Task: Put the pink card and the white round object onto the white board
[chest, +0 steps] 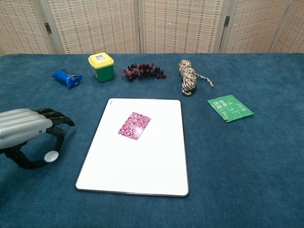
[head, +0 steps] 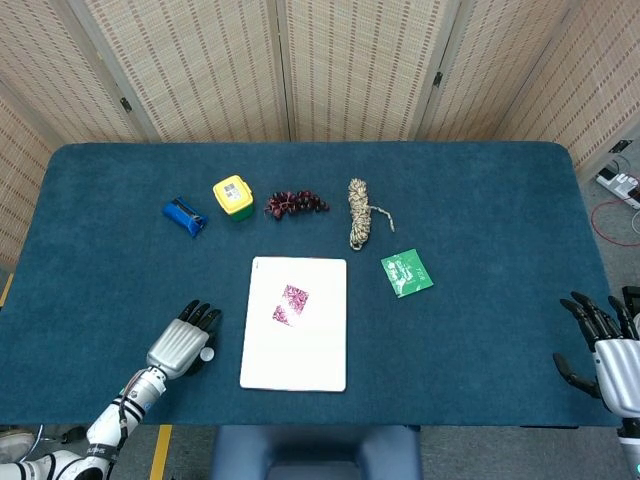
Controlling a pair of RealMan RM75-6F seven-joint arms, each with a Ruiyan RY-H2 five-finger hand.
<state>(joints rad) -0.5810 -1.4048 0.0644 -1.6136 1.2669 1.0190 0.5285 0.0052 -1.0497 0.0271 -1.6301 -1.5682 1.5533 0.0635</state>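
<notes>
white board (chest: 142, 161): it lies flat on the blue surface (chest: 256, 156), in the near middle part; all places below are given from this board.
pink card (chest: 134, 125): it lies flat on the board, in the far half, a little left of the board's middle. in the head view it is at (head: 290, 303).
white round object (chest: 51, 155): it is left of the board, off it, near the board's near half. the left hand pinches it between the thumb and a finger. in the head view only a small white spot shows at (head: 206, 353).
left hand (chest: 29, 137): left of the board and apart from its edge, low over the surface. the dark fingers (chest: 56, 117) reach toward the board, and the thumb curls under to clamp the white round object. head view: (head: 183, 340).
right hand (head: 605, 345): far to the right of the board, at the right edge of the surface, seen only in the head view. its fingers are spread apart and nothing is in it.
green packet (chest: 230, 108): right of the board's far corner, flat on the surface.
rope bundle (chest: 188, 76): beyond the board's far right corner.
dark grapes (chest: 143, 71): beyond the board's far edge, about the middle.
yellow and green box (chest: 101, 67): beyond the board's far left corner.
blue packet (chest: 66, 77): further left of the box, beyond the board.
</notes>
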